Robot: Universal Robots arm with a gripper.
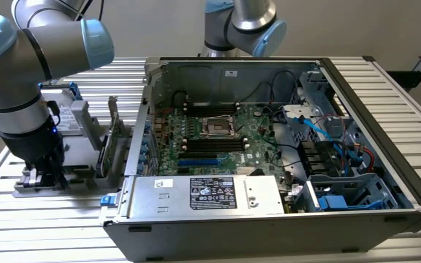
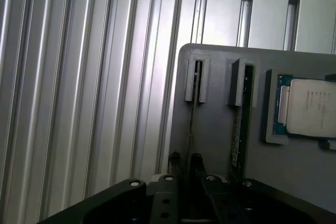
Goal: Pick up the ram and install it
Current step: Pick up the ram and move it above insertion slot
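Slatted aluminium table (image 2: pixel 79 103), grey holder (image 2: pixel 215 140): gripper (image 2: pixel 185 162) right over ram (image 2: pixel 190 129), stick edge-on in slot, long axis running away from wrist; clamped or not, can't tell.

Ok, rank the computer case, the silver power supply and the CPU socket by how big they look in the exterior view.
1. Computer case, by far the largest.
2. Silver power supply; it sits nearer the camera, but it clearly looks bigger than the socket.
3. CPU socket, the smallest.
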